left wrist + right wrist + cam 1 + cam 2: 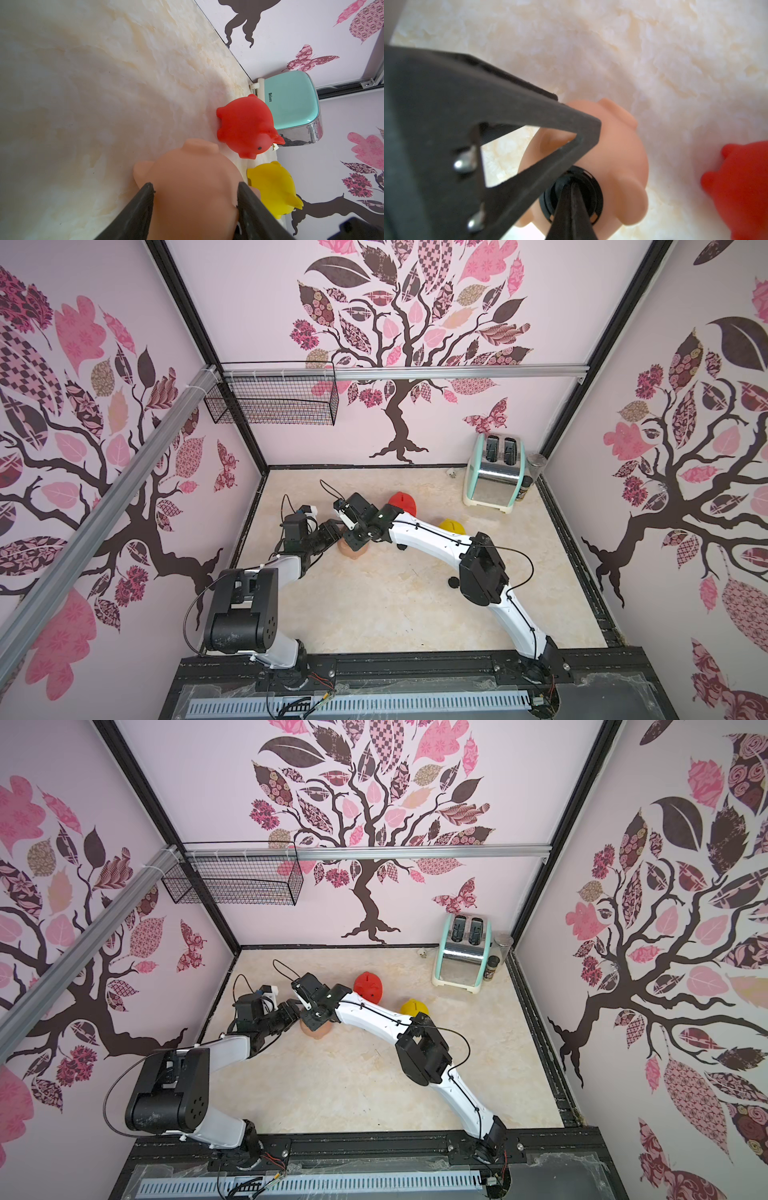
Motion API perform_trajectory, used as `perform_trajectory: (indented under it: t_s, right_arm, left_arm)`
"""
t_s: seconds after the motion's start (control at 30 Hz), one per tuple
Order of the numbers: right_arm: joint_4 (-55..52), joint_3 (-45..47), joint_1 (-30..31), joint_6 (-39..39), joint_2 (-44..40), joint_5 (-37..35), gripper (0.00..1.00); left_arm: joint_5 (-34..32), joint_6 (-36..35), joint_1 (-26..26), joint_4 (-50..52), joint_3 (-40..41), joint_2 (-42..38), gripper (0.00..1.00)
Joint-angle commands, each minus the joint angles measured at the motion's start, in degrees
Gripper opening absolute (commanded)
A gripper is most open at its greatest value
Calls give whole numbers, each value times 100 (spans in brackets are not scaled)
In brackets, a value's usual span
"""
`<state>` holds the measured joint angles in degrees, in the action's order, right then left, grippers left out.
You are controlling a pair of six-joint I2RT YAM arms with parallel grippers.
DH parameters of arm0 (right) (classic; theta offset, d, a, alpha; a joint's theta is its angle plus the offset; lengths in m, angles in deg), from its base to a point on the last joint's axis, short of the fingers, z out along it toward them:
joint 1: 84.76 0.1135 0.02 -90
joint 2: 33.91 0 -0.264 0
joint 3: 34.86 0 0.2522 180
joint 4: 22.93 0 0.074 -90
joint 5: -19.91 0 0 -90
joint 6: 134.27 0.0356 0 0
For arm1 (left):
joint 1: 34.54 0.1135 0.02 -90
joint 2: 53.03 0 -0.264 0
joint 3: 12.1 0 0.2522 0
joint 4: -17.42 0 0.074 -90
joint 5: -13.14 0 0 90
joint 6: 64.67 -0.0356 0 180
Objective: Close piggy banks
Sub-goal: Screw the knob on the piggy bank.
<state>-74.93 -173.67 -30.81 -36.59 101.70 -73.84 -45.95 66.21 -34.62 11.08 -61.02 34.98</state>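
While left pincer [195, 185] clamps peach pig [187, 162] belly-up, we push black plug [593, 193] in. Our right pincer [570, 184] is clenched.

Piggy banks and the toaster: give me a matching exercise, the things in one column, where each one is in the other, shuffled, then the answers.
Things:
1. peach piggy bank
2. red piggy bank
3. yellow piggy bank
4. teal toaster

Places:
A. in the far right corner
B. held by the left gripper
C. free, rightmost of the three pigs
D. free, farthest back of the three pigs

Pairs: 1-B, 2-D, 3-C, 4-A
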Motion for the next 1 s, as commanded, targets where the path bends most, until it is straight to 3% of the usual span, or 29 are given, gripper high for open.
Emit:
perform_trajectory:
  t_s: [0.0,0.13,0.3,0.97]
  right_arm:
    - [-279,-453,-77,1076,351,-218,0]
    - [-813,-1043,-93,1948,537,-395,0]
    - [-890,-1083,-140,2774,746,-115,0]
    - [-891,-1258,-168,2770,637,-195,0]
  left_arm:
    - [266,-8,-176,603,106,85,64]
    - [266,-10,-186,591,114,76,64]
    - [248,-8,-203,591,106,85,64]
    - [232,-18,-212,612,97,81,64]
